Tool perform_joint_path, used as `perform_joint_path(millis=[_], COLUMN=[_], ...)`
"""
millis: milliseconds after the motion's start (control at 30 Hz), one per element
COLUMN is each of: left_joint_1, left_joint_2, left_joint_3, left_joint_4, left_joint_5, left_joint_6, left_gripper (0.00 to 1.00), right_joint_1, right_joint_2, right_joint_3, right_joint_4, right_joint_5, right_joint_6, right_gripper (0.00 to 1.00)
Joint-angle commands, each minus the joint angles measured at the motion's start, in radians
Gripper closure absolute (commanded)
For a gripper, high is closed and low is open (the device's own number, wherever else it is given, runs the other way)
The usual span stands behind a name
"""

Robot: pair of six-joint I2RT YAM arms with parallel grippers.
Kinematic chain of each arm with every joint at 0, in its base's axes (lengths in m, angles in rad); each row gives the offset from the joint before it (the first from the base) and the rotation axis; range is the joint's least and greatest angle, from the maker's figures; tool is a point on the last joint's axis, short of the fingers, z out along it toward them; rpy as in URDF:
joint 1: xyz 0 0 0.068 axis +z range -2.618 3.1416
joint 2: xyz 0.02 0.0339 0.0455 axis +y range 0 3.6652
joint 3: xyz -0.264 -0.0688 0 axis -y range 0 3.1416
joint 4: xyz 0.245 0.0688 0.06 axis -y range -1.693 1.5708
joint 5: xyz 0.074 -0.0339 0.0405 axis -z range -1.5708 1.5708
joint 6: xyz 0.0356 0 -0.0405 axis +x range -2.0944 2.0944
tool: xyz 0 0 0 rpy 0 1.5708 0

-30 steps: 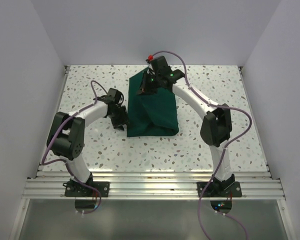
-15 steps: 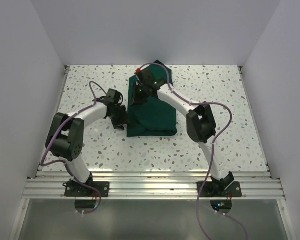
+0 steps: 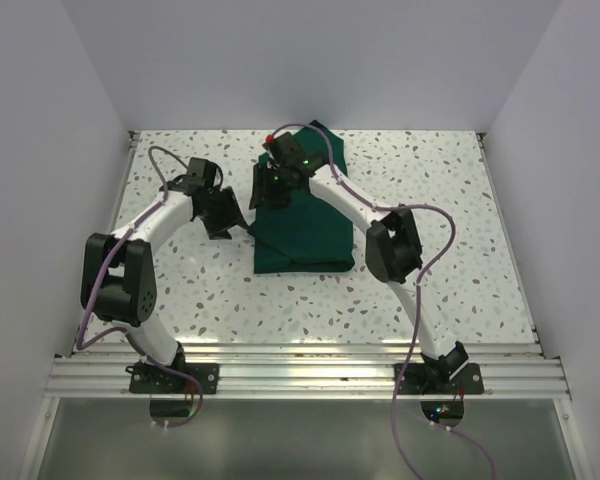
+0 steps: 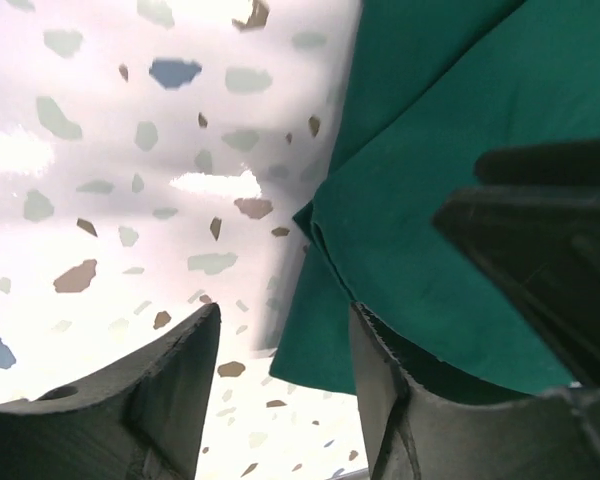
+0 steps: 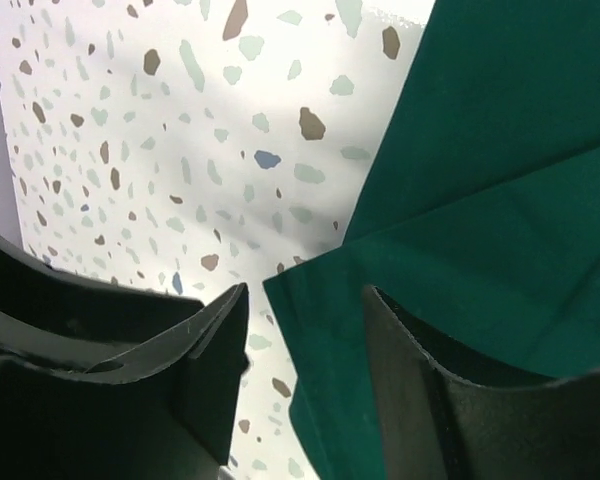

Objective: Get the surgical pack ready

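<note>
A dark green folded cloth drape (image 3: 305, 225) lies centred on a speckled table (image 3: 430, 180), with the left gripper (image 4: 285, 315) and right gripper (image 5: 306, 292) both spread apart and empty at its left edge, likely poised to pinch folds.

1. I see the surgical pack (image 3: 305, 235) lying near the middle of the table (image 3: 430, 290).
2. My left gripper (image 3: 225, 215) sits at the pack's 9 o'clock, just beside its edge.
3. My right gripper (image 3: 263, 193) hangs over its left edge.
</note>
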Motion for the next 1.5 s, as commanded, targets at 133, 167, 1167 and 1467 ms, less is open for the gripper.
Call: perform_joint_path(millis=[133,167,1167,1467], left_joint_1=[0.072,0.072,0.024,0.02], left_joint_2=[0.006,0.017,0.257,0.209], left_joint_3=[0.084,0.095,0.109,0.094], left_joint_4=[0.039,0.046,0.156,0.141], left_joint_5=[0.174,0.189,0.358,0.347], left_joint_6=[0.023,0.023,0.046,0.053], left_gripper=[0.38,0.38,0.75,0.72], right_joint_1=[-0.09,-0.118,-0.43,-0.425], right_joint_2=[-0.216,-0.253,-0.642,-0.688], right_joint_3=[-0.111,-0.167,-1.166,-1.282], right_joint_4=[-0.134,-0.13,0.211,0.212], right_joint_5=[-0.102,-0.139,-0.545,-0.558], right_joint_6=[-0.145,-0.177,-0.199,-0.234], right_gripper=[0.48,0.52,1.0,1.0])
